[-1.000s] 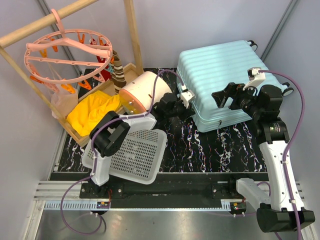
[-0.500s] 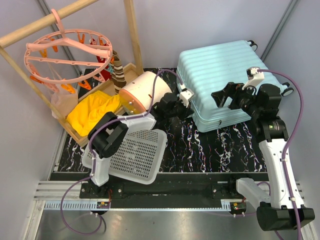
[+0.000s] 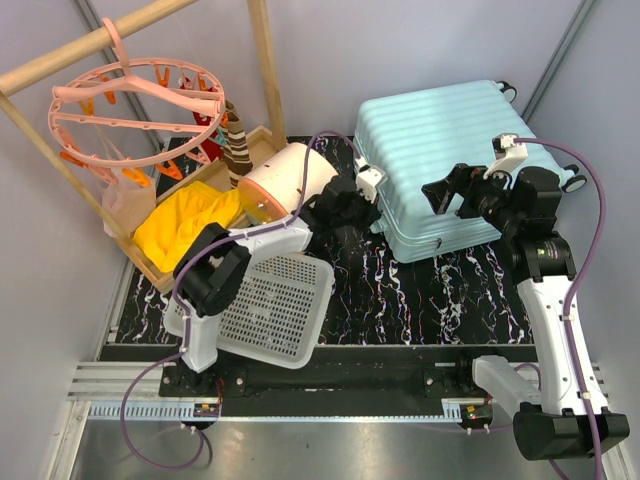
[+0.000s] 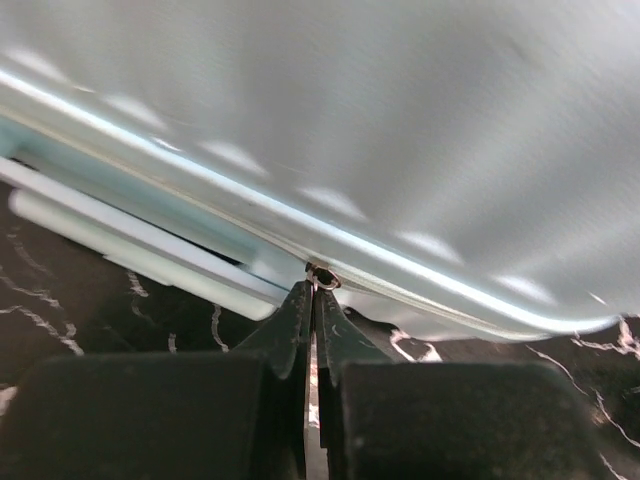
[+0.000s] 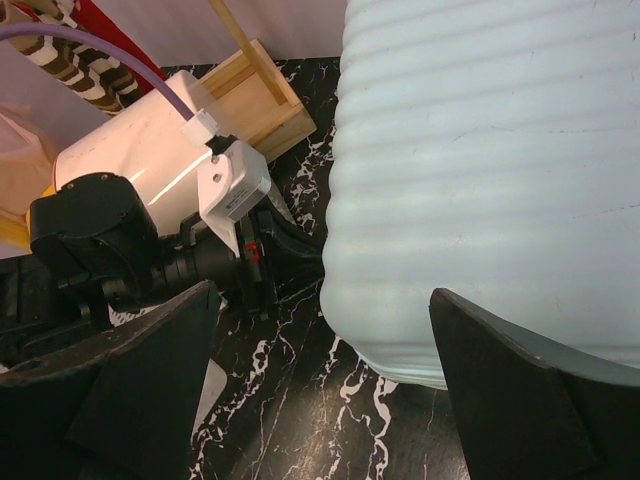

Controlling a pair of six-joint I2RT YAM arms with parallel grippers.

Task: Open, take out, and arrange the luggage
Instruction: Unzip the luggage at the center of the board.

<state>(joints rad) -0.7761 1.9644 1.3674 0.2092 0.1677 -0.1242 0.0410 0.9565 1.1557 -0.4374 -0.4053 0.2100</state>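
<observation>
The pale mint-blue ribbed suitcase (image 3: 445, 160) lies flat and closed at the back right of the black marble mat (image 3: 420, 300). My left gripper (image 3: 368, 213) is at its left side edge, shut on the zip pull (image 4: 325, 277), a small metal ring on the zip line. The shell (image 4: 400, 120) fills the upper part of the left wrist view. My right gripper (image 3: 447, 195) is open and empty, hovering over the suitcase's near left corner (image 5: 400, 340), with its fingers (image 5: 140, 380) wide apart on either side.
A white perforated basket (image 3: 270, 310) lies at the front left. A cream-and-orange rounded box (image 3: 285, 180) sits beside the left arm. A wooden rack with yellow cloth (image 3: 185, 225) and a pink clip hanger (image 3: 140, 100) stands at the back left.
My left gripper has moved a little toward the back along the suitcase's left edge, holding the zip pull. The right arm has barely moved.
</observation>
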